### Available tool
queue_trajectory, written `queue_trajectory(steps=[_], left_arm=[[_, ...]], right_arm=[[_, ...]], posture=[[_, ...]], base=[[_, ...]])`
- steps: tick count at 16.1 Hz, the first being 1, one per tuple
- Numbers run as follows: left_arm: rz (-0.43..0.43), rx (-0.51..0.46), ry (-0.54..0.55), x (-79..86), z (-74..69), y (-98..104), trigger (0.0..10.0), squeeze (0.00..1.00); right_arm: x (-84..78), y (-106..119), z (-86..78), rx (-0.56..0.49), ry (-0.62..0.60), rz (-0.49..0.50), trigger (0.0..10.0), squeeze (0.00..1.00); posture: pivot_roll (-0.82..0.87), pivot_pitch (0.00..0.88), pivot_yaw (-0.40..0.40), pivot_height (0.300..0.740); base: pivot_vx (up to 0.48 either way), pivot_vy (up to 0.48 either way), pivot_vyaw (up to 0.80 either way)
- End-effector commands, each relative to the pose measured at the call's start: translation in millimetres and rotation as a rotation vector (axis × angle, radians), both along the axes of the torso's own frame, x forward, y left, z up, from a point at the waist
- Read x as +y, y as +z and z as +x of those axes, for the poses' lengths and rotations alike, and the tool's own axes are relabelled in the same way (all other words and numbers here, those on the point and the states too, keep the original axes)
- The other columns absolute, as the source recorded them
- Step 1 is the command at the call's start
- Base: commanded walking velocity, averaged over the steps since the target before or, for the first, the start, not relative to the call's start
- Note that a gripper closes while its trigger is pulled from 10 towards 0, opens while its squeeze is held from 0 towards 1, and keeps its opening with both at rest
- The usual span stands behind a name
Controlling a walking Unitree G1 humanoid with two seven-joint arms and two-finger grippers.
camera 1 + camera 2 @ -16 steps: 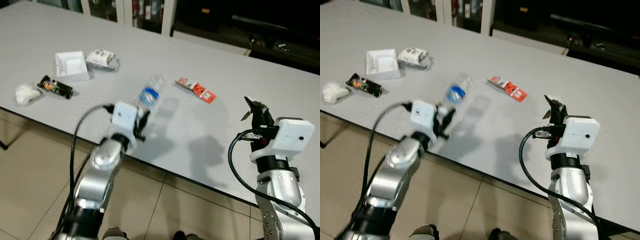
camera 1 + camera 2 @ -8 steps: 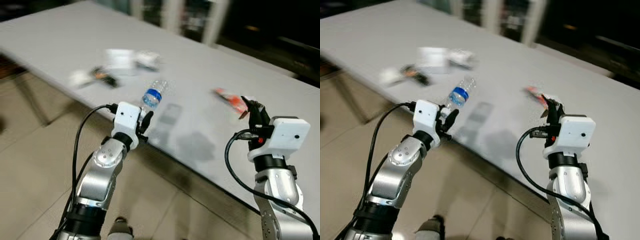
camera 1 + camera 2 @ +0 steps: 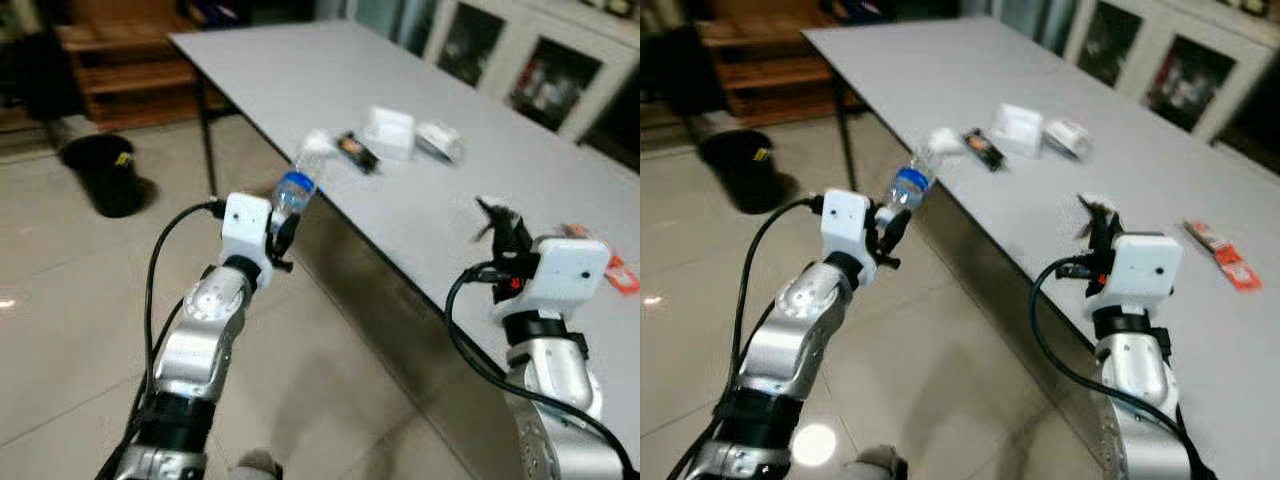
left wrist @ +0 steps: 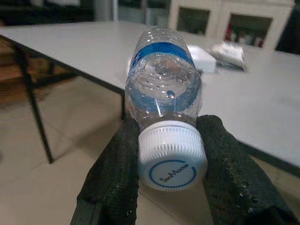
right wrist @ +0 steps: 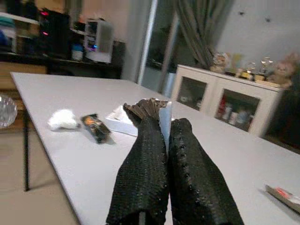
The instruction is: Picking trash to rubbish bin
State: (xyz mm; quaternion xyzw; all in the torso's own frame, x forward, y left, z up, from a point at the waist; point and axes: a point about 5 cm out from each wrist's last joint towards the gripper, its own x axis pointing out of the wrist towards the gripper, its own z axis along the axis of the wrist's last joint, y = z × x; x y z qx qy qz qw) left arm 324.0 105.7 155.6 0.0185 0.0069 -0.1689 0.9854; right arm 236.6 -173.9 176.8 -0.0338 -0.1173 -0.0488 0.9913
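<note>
My left gripper (image 3: 279,228) is shut on the capped neck of a clear plastic bottle (image 3: 294,186) with a blue label, held out over the tiled floor beside the table's edge. The left wrist view has the white cap (image 4: 172,155) wedged between the two black fingers (image 4: 115,173). My right gripper (image 3: 499,226) is raised over the grey table (image 3: 290,70), shut on a small crumpled wrapper scrap (image 5: 158,111). A black rubbish bin (image 3: 107,175) stands on the floor to the far left.
On the table lie a white tissue wad (image 3: 318,140), a dark snack wrapper (image 3: 353,151), a white box (image 3: 391,131), a crumpled packet (image 3: 439,141) and a red wrapper (image 3: 1218,255). A black table leg (image 3: 207,130) stands near the bin. Wooden shelving (image 3: 125,60) lines the back left.
The whole view has swung left, bringing the floor and the black bin into sight. Both grippers keep their hold and their places before me.
</note>
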Motion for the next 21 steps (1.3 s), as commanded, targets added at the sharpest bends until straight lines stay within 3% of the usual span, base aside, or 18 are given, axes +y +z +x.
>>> queue_trajectory(steps=[1,15,21], left_arm=[[-0.016,-0.001,-0.024,-8.4,0.6,3.2,10.0,0.00],[-0.043,0.013,-0.002,-10.8,5.5,1.3,10.0,0.00],[-0.052,0.022,0.006,-8.8,10.0,0.7,10.0,0.00]], right_arm=[[-3.9,2.6,-0.7,-0.006,-0.015,-0.016,10.0,0.00],[-3.0,4.0,3.5,-0.006,-0.004,-0.025,10.0,0.00],[-4.1,5.7,3.2,-0.017,-0.007,-0.012,10.0,0.00]], posture=[[0.20,0.091,-0.085,0.740],[0.20,0.089,-0.092,0.740],[0.19,0.085,-0.089,0.740]], base=[[0.000,0.000,0.80],[0.000,0.000,0.80],[0.133,0.000,0.00]])
